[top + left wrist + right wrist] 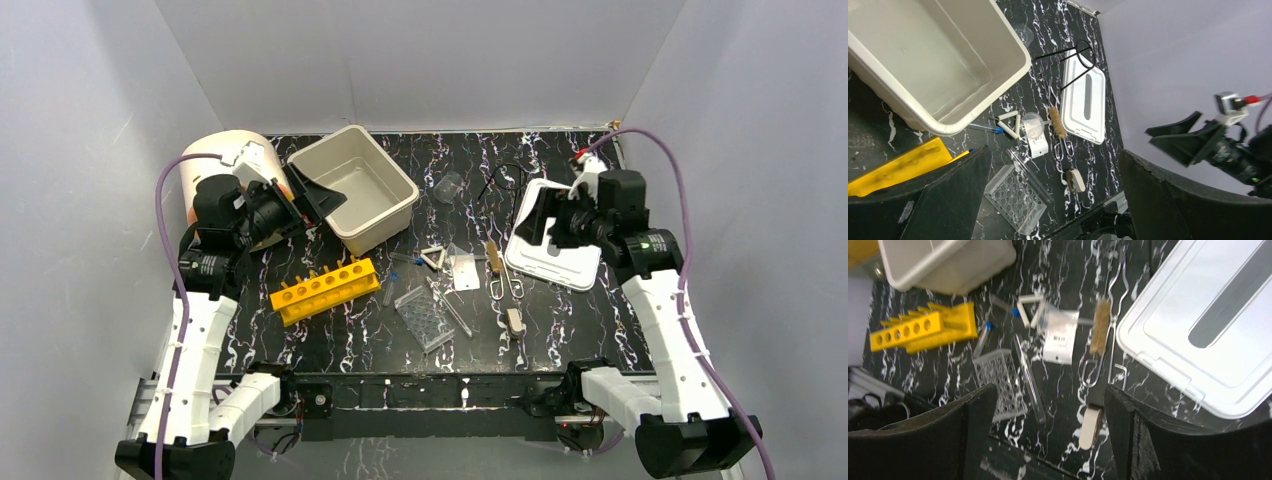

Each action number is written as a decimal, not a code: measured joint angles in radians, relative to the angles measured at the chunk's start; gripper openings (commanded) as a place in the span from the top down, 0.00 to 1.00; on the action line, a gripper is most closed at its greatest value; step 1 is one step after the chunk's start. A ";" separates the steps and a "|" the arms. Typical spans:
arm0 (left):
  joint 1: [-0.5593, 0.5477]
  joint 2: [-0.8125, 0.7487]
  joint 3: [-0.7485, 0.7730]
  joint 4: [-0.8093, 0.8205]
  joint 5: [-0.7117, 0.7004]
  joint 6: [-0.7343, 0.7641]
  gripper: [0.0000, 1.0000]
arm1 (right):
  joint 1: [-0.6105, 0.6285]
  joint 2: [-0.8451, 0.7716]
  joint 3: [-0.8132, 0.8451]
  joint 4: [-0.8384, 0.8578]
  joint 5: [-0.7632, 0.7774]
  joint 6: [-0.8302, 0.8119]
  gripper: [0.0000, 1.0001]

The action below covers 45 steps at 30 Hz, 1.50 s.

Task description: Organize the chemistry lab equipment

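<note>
The lab equipment lies scattered mid-table: a yellow tube rack [325, 290], a clear well tray [424, 318] with a glass tube [450, 305] beside it, a white triangle [434, 258], a small beaker [449, 186], a black wire stand [505, 185] and a wooden clamp [515, 322]. My left gripper [315, 195] hangs open and empty beside the beige tub [352, 187]. In its wrist view the left gripper [1053, 165] frames the well tray [1015, 197] and a clamp [1075, 180]. My right gripper [535, 215] is open and empty above the white lid [553, 255]; its own view of the right gripper [1049, 405] shows a clamp [1090, 425] and the tube [1030, 382] far below.
A brush with a wire handle [1099, 332] and a small white packet [1060, 337] lie near the triangle. A cream cylinder [215, 165] stands at the back left behind the left arm. Grey walls close in the table on three sides.
</note>
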<state>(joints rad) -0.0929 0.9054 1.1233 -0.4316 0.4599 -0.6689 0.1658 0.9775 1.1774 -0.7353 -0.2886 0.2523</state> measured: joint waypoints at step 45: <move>0.002 -0.018 -0.048 -0.147 -0.069 -0.064 0.02 | 0.746 0.583 -0.167 0.183 0.481 0.165 0.42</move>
<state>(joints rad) -0.0906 0.8871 1.0748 -0.5789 0.3912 -0.7334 0.9115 1.5608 1.0103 -0.5518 0.1921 0.4171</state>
